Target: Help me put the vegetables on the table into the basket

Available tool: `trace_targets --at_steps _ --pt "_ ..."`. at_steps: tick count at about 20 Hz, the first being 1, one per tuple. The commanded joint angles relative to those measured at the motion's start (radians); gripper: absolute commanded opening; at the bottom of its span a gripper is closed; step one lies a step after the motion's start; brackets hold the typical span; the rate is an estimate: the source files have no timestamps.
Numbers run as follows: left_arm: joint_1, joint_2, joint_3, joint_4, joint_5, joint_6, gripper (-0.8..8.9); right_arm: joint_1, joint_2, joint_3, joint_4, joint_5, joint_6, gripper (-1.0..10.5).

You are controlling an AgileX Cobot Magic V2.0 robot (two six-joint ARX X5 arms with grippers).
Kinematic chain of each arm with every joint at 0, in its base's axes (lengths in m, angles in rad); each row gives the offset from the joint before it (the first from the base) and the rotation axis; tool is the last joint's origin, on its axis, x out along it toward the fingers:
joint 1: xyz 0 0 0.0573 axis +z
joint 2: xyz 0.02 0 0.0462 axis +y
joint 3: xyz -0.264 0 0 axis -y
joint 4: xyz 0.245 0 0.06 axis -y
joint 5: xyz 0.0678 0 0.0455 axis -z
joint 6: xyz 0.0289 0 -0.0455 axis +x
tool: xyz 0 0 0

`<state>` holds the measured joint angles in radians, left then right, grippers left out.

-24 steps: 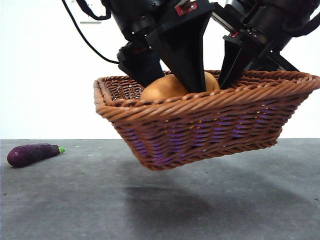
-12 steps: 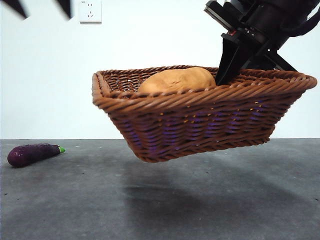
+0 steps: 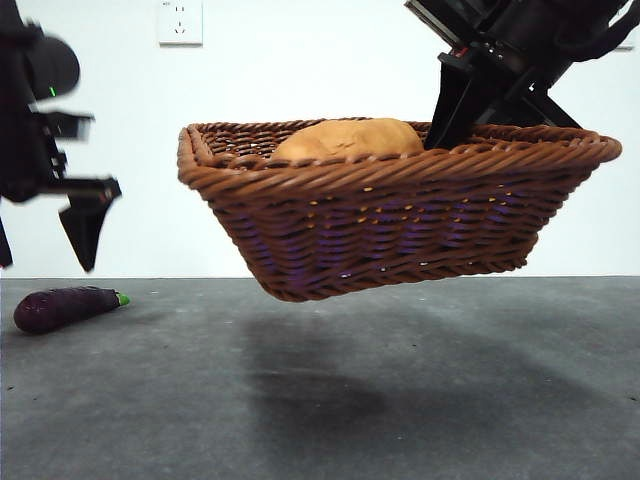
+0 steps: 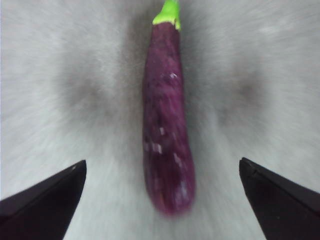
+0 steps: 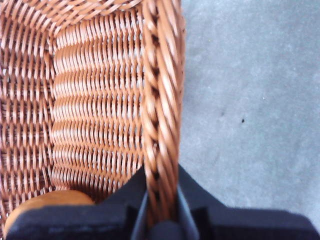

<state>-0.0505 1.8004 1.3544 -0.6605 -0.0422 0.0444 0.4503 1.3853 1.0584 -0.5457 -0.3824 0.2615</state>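
While the right tool (image 5: 161,200) grips the basket (image 3: 400,215) rim aloft, the eggplant (image 4: 165,130) lies centred under the spread left tool (image 4: 160,200).

Eggplant (image 4: 166,130) lies alone on bare table (image 3: 420,420); lifted basket (image 3: 400,225) well apart

The basket (image 3: 400,215) hangs above the table (image 3: 400,400) with 1 potato (image 3: 345,140) in it; the eggplant (image 3: 65,308) lies on the table far left.

A plain white wall (image 3: 300,60) stands behind the dark grey table (image 3: 450,400). A white socket (image 3: 180,22) sits high on it, light falling evenly.
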Motion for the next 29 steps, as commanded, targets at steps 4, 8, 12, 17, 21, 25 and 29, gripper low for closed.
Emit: trace_targets --at_steps 4,8,12,17,21,25,29 --pt "0.009 0.122 0.062 0.016 -0.002 0.012 5.61 0.0 -0.003 0.01 0.015 0.007 -0.008 -0.1" --pt "0.009 0.178 0.062 -0.004 0.0 0.011 4.53 0.0 -0.003 0.01 0.022 0.019 -0.008 -0.1" --pt "0.009 0.18 0.062 -0.003 0.002 0.008 1.44 0.0 -0.003 0.01 0.022 0.02 -0.009 -0.1" --pt "0.012 0.169 0.062 -0.027 0.094 0.004 -0.07 0.0 -0.003 0.01 0.018 0.02 -0.009 -0.1" --pt "0.039 0.023 0.062 -0.033 0.213 0.043 -0.07 0.0 -0.001 0.01 0.006 0.066 -0.012 -0.1" --pt "0.043 -0.253 0.061 -0.126 0.279 0.195 -0.06 0.0 0.019 0.009 0.007 0.072 -0.012 -0.1" --pt "-0.077 -0.491 0.061 -0.288 0.356 0.258 -0.06 0.002 0.114 0.009 0.005 0.045 -0.011 -0.1"
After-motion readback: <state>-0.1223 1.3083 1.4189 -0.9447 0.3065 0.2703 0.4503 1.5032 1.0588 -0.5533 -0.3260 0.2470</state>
